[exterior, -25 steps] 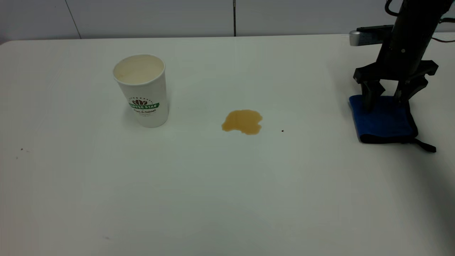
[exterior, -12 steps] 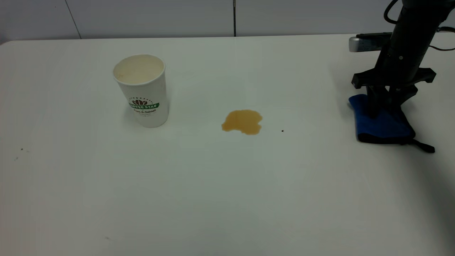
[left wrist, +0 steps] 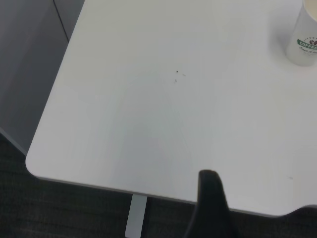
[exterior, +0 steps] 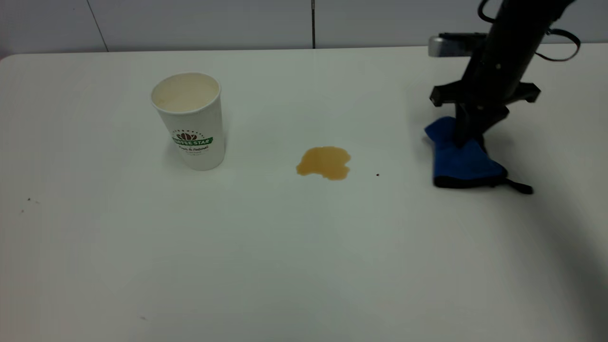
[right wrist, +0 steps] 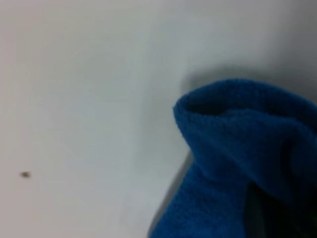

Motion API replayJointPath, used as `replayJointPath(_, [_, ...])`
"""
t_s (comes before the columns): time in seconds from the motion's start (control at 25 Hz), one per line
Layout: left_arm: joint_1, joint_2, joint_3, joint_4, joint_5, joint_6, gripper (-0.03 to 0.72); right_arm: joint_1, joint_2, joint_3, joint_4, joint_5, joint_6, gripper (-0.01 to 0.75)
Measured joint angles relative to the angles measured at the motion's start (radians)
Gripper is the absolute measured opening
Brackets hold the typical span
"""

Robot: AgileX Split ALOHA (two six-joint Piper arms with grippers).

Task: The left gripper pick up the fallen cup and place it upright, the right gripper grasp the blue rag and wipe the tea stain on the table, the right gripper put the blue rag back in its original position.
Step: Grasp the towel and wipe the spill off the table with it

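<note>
The two narrow black fingers of the right gripper are pinched together on the upper fold of the small royal-blue plush rag with black edging, which bunches up between them while its lower edge and loop tab trail on the large plain white surface. Seen from the exterior camera, the rag sits at about 3 o'clock from the small amber-brown tea puddle, well apart from it. The tall white paper cup with the green and brown logo stands upright at roughly 10 o'clock from the puddle, so the cup step looks finished and the step in hand is carrying the rag to the stain.

To do it well, the arm should probably keep the rag low enough that its trailing part stays flat on the surface, cross the puddle fully, and stop short of the cup.

The right wrist view shows blue plush across its lower right, so the fingertips themselves are hidden there. Of the left gripper one dark finger shows, near the surface's corner; the gripper is open.
</note>
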State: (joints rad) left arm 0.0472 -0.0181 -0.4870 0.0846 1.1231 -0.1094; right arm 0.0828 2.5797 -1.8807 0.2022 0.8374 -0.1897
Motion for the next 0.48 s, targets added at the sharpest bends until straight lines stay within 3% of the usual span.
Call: replayJointPath(0.48, [0.0,0.0,0.0,0.0,0.001,0.002,0.577,0.289,-0.056,-0.147,0.015,0.053,-0.007,0.055])
